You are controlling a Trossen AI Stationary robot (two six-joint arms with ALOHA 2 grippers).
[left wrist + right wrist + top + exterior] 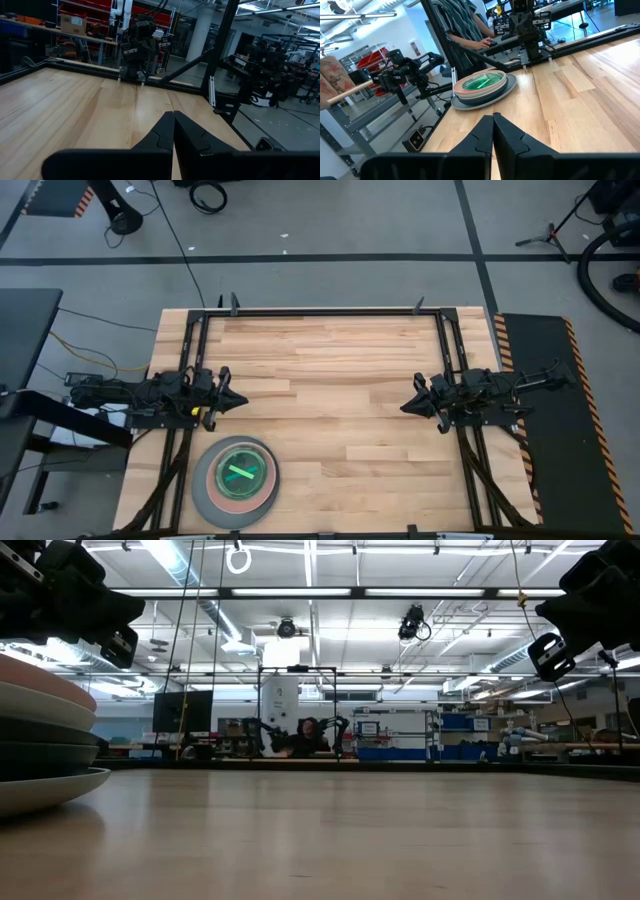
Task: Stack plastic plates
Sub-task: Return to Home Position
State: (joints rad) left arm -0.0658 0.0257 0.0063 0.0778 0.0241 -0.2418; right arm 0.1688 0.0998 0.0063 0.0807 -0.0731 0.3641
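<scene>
The plastic plates (236, 482) sit in one stack near the table's near-left corner: a large grey plate at the bottom, salmon pink and dark teal rims above, a lime green one on top. The stack also shows at the low view's left edge (45, 735) and in the right wrist view (482, 87). My left gripper (240, 401) hovers at the table's left side, just beyond the stack, shut and empty (173, 117). My right gripper (405, 406) hovers at the right side, shut and empty (493, 119).
Bare wooden table (340, 380) spans the space between the two arms. A black metal frame (320, 311) runs along the far edge and both sides. A person in a striped shirt (465, 25) stands beyond the table's left side.
</scene>
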